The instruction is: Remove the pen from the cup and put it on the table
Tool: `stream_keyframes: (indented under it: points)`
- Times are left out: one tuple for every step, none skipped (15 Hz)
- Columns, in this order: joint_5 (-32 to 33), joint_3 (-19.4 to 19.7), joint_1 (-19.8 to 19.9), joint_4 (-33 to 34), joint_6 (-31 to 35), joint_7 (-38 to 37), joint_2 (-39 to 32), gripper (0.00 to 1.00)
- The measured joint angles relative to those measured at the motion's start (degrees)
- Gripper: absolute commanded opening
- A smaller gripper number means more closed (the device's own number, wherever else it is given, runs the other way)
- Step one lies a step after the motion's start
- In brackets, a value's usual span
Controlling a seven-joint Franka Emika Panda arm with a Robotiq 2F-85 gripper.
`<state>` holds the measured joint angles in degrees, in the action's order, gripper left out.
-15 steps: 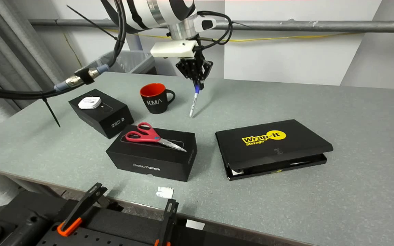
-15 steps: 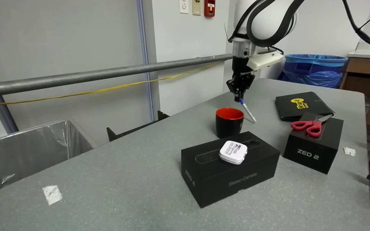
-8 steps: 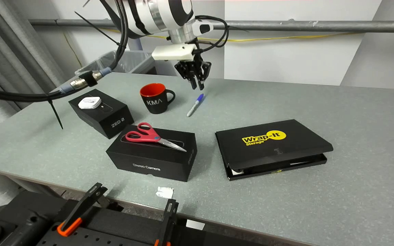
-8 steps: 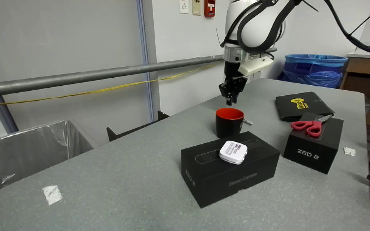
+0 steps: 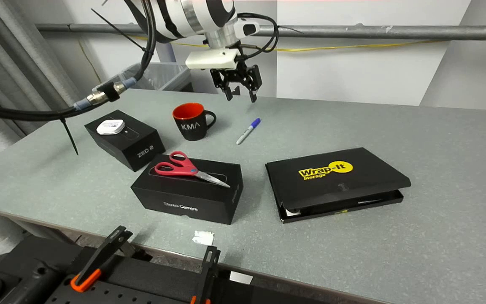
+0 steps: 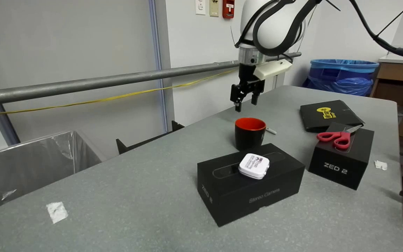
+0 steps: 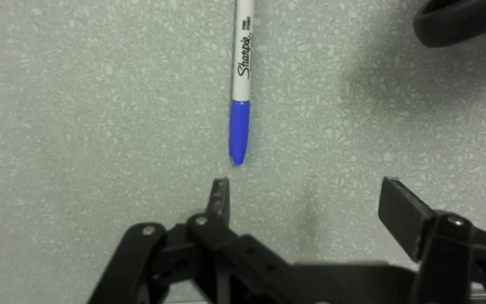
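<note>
While the gripper stands spread wide, holding nothing, the pen lies on the table beside the cup, blue cap nearest the fingers, long axis running away, withdrawal apparently due.

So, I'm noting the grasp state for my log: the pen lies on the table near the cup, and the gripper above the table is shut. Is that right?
Not quite: the gripper above the table is open, not shut. The wrist view shows its fingers wide apart. The pen does lie on the table near the cup.
</note>
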<state>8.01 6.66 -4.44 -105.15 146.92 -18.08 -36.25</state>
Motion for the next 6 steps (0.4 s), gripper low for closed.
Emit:
stream_keyframes:
  points:
    - [-0.06, -0.07, 0.00, 0.20, 0.00, 0.00, 0.00, 1.00]
    - [-0.36, -0.15, 0.00, 0.38, 0.00, 0.00, 0.00, 1.00]
    - [-0.93, -0.26, 0.01, 0.53, -0.10, 0.14, 0.00, 1.00]
    - [-1.34, -0.36, 0.01, 0.66, -0.30, 0.19, 0.00, 1.00]
    - [-1.57, -0.44, 0.01, 0.73, -0.47, 0.20, 0.00, 1.00]
    - [-1.67, -0.48, 0.01, 0.77, -0.53, 0.21, 0.00, 1.00]
